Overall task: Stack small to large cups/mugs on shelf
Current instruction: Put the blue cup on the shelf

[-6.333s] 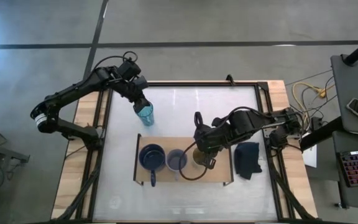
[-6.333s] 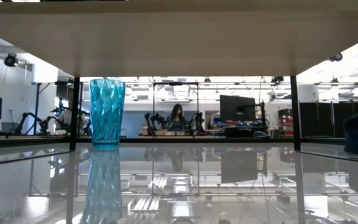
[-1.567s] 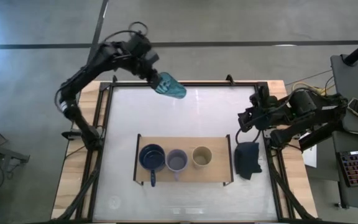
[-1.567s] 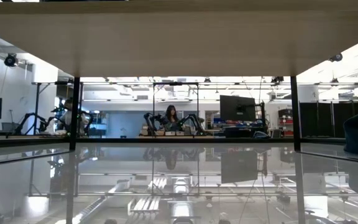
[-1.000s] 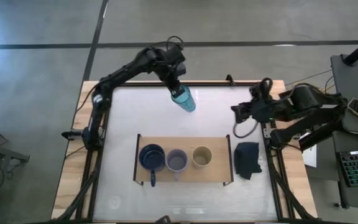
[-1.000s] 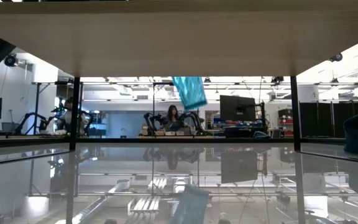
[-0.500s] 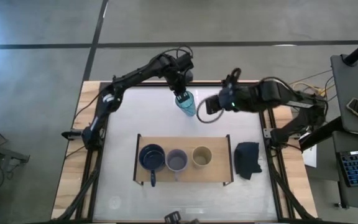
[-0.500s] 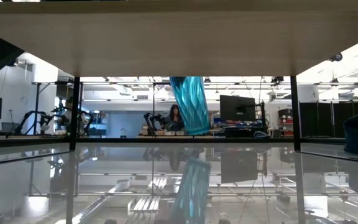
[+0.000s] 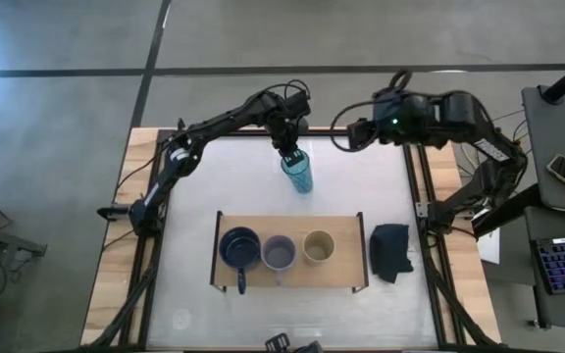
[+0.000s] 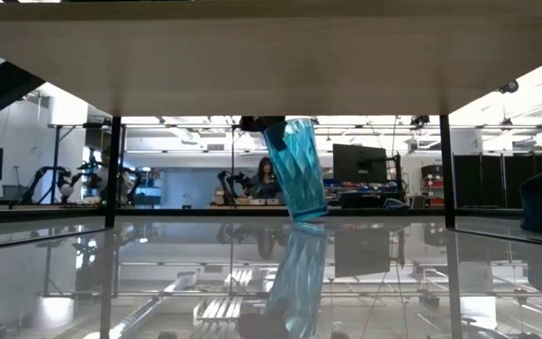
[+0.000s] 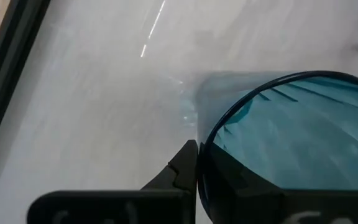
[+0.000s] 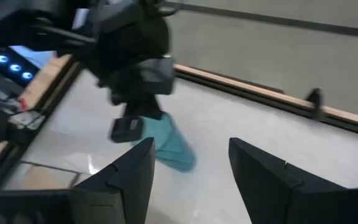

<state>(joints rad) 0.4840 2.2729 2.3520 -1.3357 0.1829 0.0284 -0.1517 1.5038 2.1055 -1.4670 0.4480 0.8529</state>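
Left tool (image 9: 288, 155) grips one tumbler (image 9: 299, 173); three cups (image 9: 280, 252) on shelf (image 9: 346, 276).

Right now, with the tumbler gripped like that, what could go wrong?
1. The left gripper pinches only the tumbler's rim and the tumbler hangs tilted, so it may slip or tip when set down.
2. The right gripper sits open close by, facing it; a handover could knock the two arms together.
3. On the shelf, the only free spot is right of the tan cup; a tilted tumbler might clip that cup.
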